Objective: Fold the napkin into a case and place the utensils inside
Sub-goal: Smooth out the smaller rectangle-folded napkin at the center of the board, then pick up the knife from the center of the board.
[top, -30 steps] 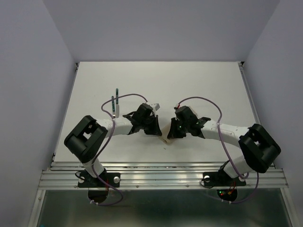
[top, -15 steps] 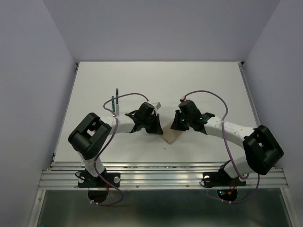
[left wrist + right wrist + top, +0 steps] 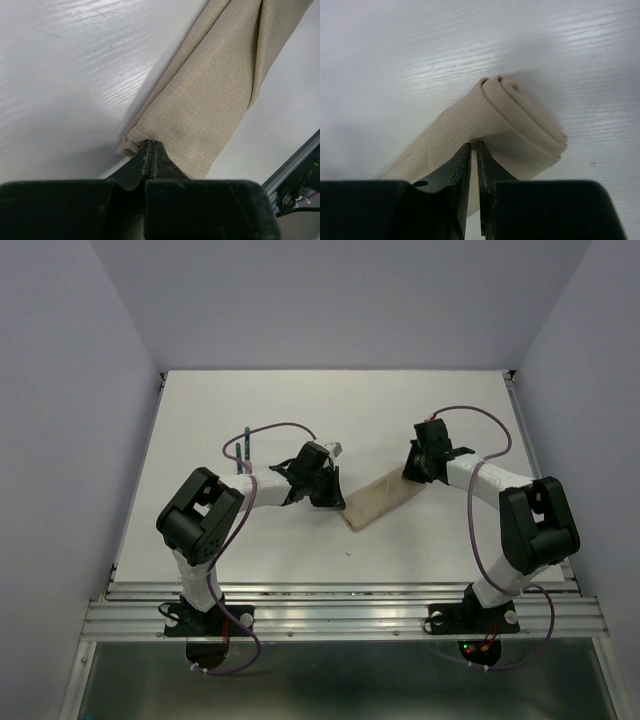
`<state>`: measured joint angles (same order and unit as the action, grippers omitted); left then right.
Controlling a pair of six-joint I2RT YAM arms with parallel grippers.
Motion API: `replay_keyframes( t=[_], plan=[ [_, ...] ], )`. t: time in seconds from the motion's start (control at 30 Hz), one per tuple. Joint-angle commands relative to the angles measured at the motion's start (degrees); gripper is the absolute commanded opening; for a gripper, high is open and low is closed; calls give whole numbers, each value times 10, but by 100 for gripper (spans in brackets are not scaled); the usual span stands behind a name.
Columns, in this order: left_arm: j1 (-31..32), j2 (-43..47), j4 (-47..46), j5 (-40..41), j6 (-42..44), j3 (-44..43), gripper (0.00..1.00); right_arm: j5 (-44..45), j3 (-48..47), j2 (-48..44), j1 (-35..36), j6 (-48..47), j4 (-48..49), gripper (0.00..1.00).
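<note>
Your two hands hold the napkin [image 3: 382, 502], folded into a narrow strip, slantwise across the middle of the table [image 3: 330, 405]. Your left hand [image 3: 151, 145] is clamped tight on the strip's near corner. Your right hand [image 3: 473, 146] pinches a layer at the rolled far end, its jaws almost together. The utensils [image 3: 244, 448] lie toward the table's left, well apart from the cloth.

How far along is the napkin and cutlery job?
Done: the beige cloth napkin is folded into a narrow strip. In hand: the left gripper and right gripper each pinch one end. Left: finishing the fold, inserting the green-handled metal utensils lying on the white table.
</note>
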<state>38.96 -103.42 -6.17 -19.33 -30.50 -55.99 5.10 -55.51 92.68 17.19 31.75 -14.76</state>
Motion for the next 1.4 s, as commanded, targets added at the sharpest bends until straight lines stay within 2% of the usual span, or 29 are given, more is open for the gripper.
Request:
replay_keyframes(
  t=[0.0, 0.57, 0.77, 0.9, 1.0, 1.1, 1.13, 1.17, 1.2, 1.23, 1.37],
  plan=[
    [-9, -9, 46, 29, 40, -31, 0, 32, -48, 29, -19, -24, -2, 15],
    [-32, -52, 86, 32, 76, -85, 0, 18, -90, 166, -51, -4, 14, 12],
    [-40, -10, 134, 60, 98, -119, 0, -4, -91, 153, -51, -4, 14, 12],
    [-49, 24, 183, 102, 106, -155, 7, -33, -87, 113, -51, -5, 22, 13],
    [-62, 51, 213, 133, 108, -175, 13, -43, -76, 60, -51, -3, 29, 20],
    [-89, 73, 242, 168, 100, -183, 28, -47, -70, 15, -51, -6, 26, 40],
    [-107, 83, 253, 187, 97, -178, 37, -47, -66, -3, -51, -9, 21, 48],
    [-119, 88, 259, 205, 92, -175, 42, -46, -65, -11, -51, -10, 18, 52],
    [-143, 95, 264, 214, 86, -165, 51, -47, -63, -19, -51, -11, 15, 58],
    [-144, 97, 263, 218, 84, -159, 52, -59, -59, -27, -51, -11, 14, 60],
    [-221, 87, 255, 256, 70, -147, 62, -81, -42, -60, -51, -6, 11, 66]
  ],
)
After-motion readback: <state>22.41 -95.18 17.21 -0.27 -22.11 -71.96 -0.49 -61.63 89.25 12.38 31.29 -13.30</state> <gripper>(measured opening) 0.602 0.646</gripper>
